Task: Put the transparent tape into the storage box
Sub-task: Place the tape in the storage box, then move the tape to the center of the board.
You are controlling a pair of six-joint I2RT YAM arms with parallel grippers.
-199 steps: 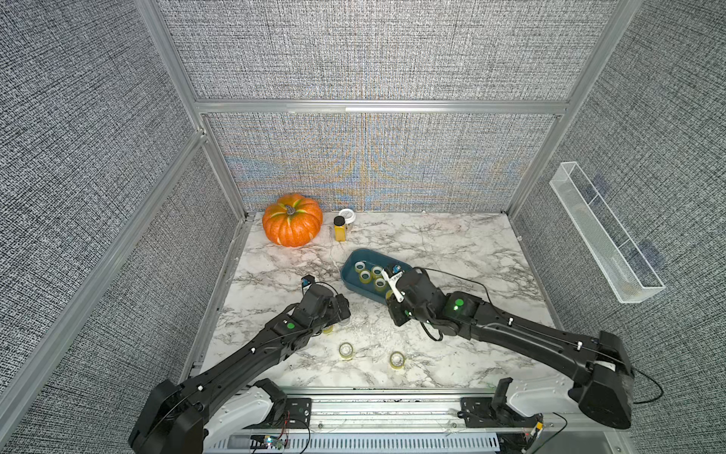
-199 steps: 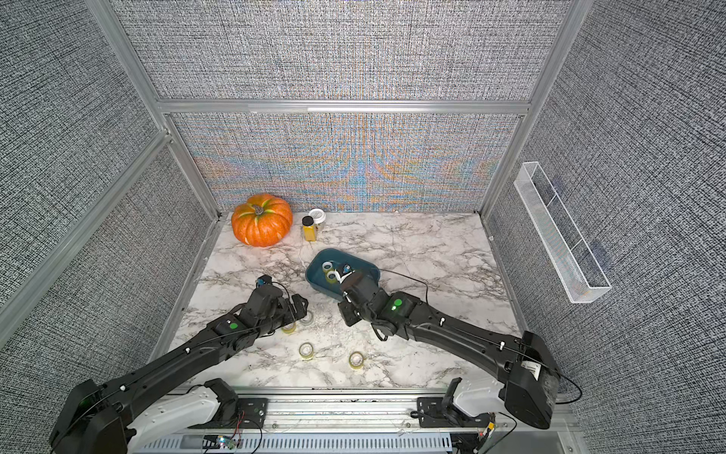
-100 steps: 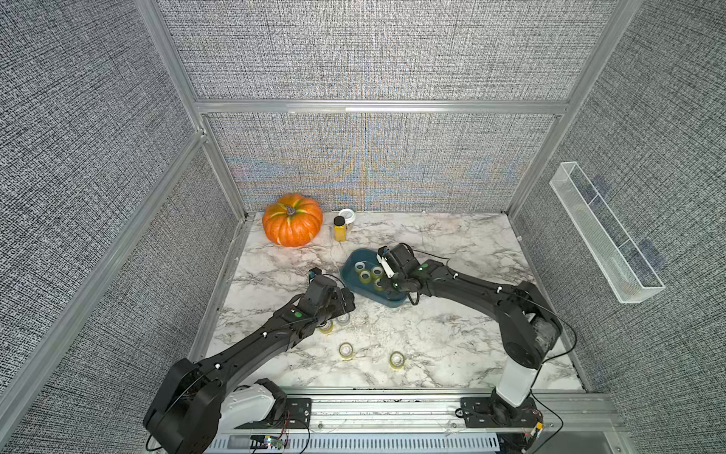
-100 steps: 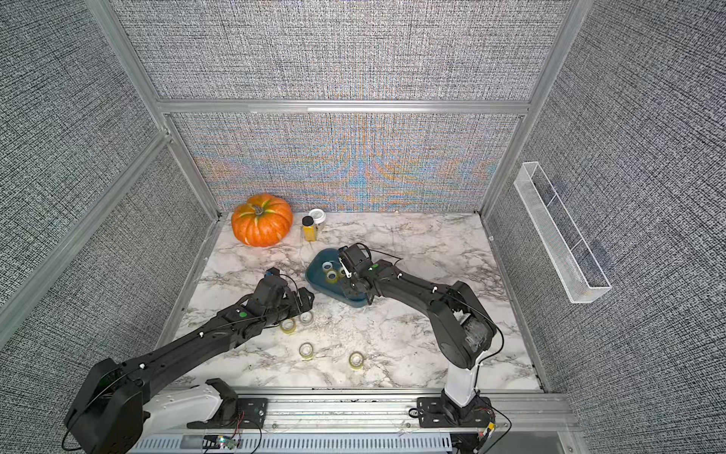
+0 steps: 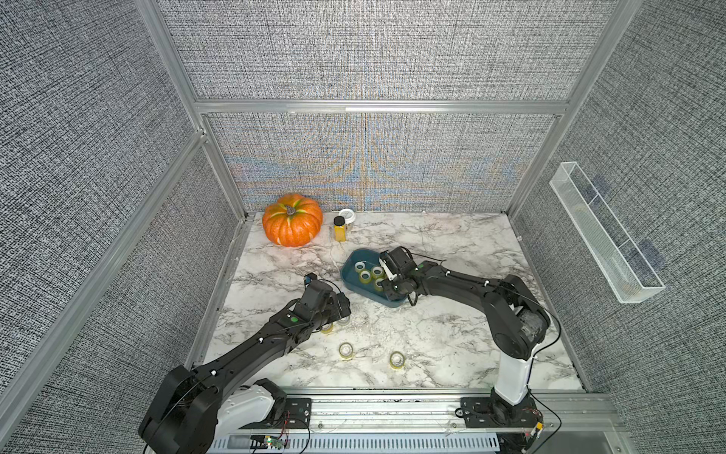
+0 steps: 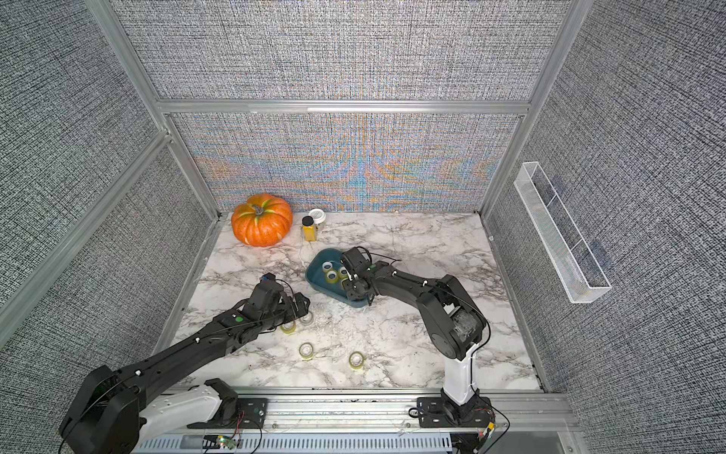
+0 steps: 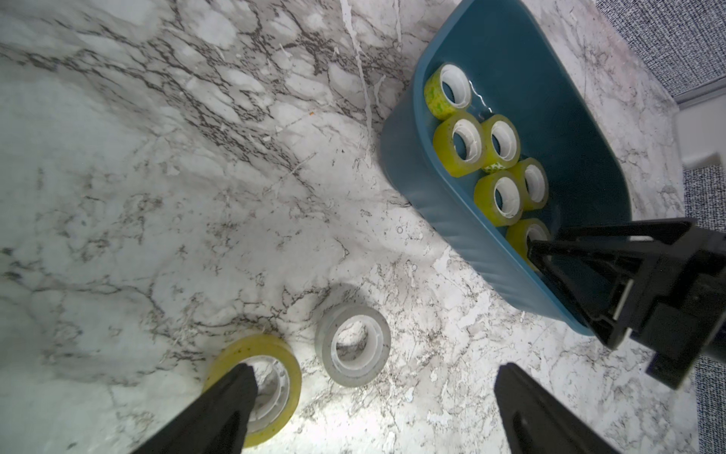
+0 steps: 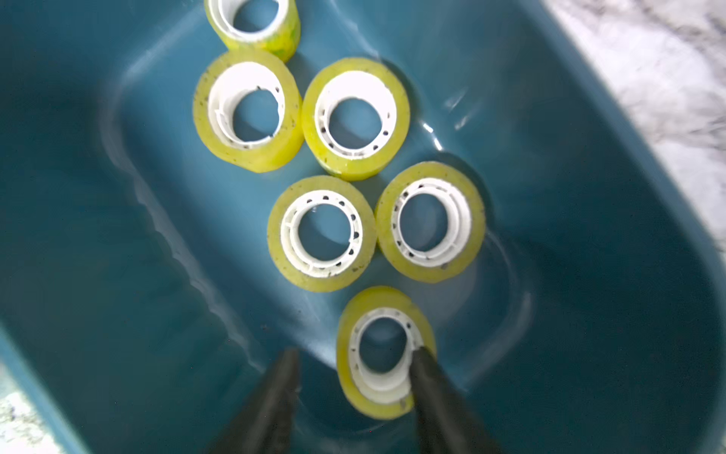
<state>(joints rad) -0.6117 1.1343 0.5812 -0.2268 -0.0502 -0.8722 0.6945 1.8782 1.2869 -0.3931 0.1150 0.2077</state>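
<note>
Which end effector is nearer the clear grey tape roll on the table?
Left. The left end effector hangs over the clear grey tape roll; the right end effector is over the storage box.

The box point(image 5: 351, 280) is sitting near the middle of the table point(image 5: 451, 346). It is dark blue, low and long, with round corners. Six yellow tape rolls point(image 8: 318, 283) are lying in it, close together. Most are lying flat with their white rings up. The sixth roll point(image 8: 377, 298) is leaning on its edge. Outside the box, a yellow roll point(image 7: 259, 341) is lying flat just beside a clear roll point(image 7: 328, 350). Two more rolls point(image 5: 346, 355) are lying nearer the front.
</note>
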